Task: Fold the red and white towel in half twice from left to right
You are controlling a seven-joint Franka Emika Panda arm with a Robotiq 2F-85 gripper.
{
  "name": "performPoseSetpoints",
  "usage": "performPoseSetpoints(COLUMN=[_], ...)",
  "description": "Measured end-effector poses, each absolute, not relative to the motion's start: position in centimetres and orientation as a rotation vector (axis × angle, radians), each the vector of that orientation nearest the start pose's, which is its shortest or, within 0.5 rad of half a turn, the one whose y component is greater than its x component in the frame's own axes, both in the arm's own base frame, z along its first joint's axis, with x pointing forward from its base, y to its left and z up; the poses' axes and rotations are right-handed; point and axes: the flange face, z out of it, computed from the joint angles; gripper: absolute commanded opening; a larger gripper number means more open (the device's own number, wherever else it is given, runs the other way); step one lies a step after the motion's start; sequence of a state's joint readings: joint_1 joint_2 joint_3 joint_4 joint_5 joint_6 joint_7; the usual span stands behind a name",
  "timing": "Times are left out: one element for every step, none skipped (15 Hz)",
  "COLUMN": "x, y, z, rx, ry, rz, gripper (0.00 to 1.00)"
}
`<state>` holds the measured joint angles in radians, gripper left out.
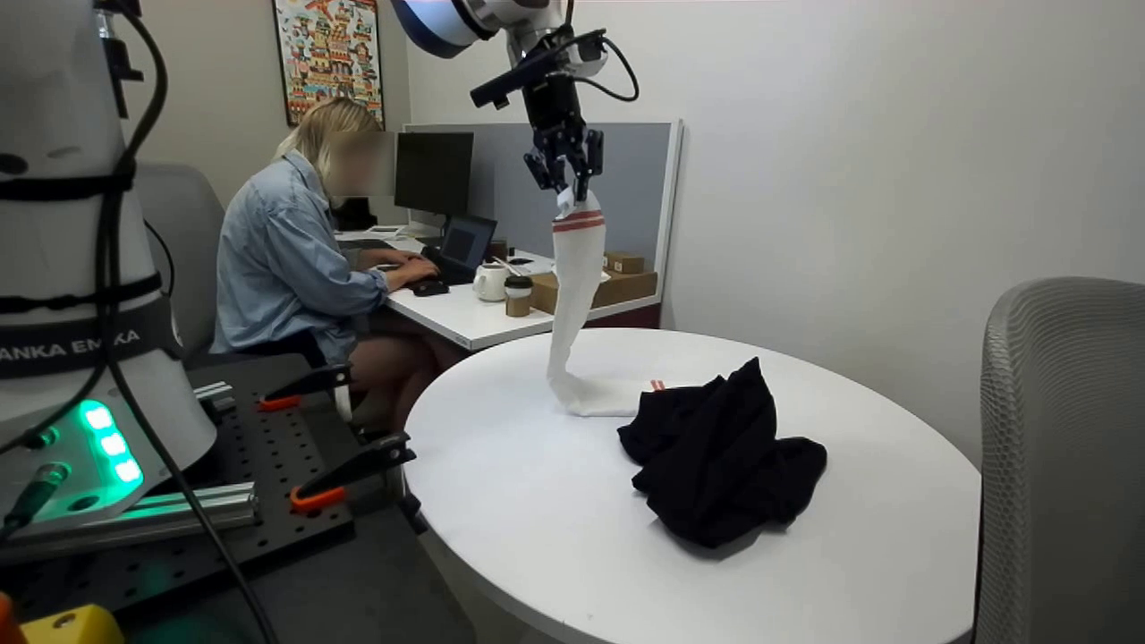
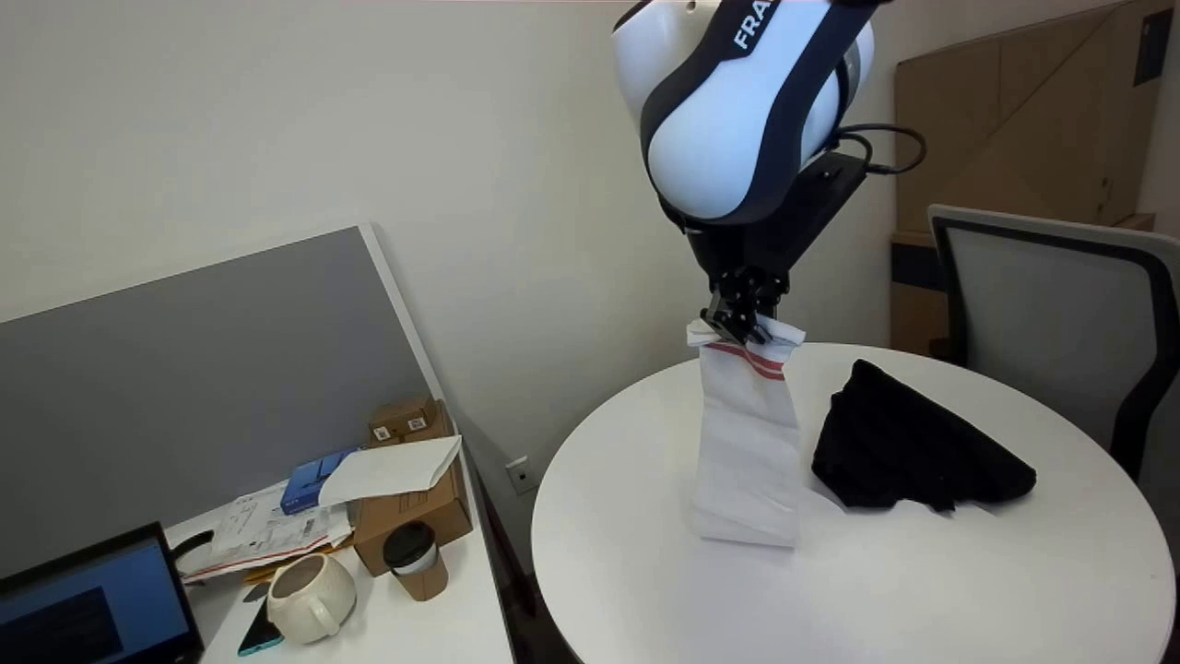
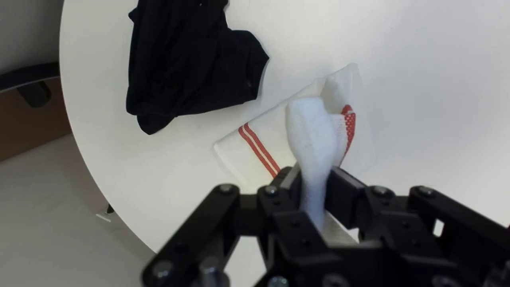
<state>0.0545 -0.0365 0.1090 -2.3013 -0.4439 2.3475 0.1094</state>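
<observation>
Pale walls back an office where a round white table stands beneath a Franka arm hanging overhead. At its end, the Robotiq gripper holds one end of the red and white towel in the air, its black fingers clamped on the fabric, which bulges out past the tips in the wrist view. In both exterior views, a pair of red stripes crosses the towel just below the grip, and the white length beneath hangs in a narrow strip to the tabletop. In an exterior view, the lower part bends to lie on the table, pointing toward a crumpled black cloth that sits in a heap with one peak standing up. Seen from the wrist, a second pair of red stripes marks the resting part, and a sliver of tabletop separates it from the black cloth. Beyond, a blond person in blue, face blurred, sits at a white desk before an open laptop and a dark monitor. A cream mug and a lidded paper cup share the desk with a cardboard box. By the table's edge stands a mesh-backed chair, and a colourful poster hangs on the wall behind the person, while green lights glow on the robot's base
</observation>
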Motion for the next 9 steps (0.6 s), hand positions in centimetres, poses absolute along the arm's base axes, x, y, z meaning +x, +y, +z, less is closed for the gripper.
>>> performPoseSetpoints(x=[51.5,52.1,52.6,53.1,53.5,54.0,54.4,54.8,55.1], y=[7.4,7.1,6.8,6.6,6.4,6.4,6.4,6.4,6.4], z=[37.0,36.8,36.7,36.6,36.5,36.4,36.2,36.0,35.7], rx=[-3.402,-3.407,-3.412,-3.416,-3.420,-3.425,-3.430,-3.435,-3.439], ry=[-0.597,-0.587,-0.579,-0.571,-0.566,-0.566,-0.574,-0.588,-0.605], rz=[-0.207,-0.198,-0.190,-0.181,-0.170,-0.158,-0.145,-0.131,-0.117], gripper=[0.10,0.10,0.10,0.10,0.10,0.10,0.10,0.10,0.10])
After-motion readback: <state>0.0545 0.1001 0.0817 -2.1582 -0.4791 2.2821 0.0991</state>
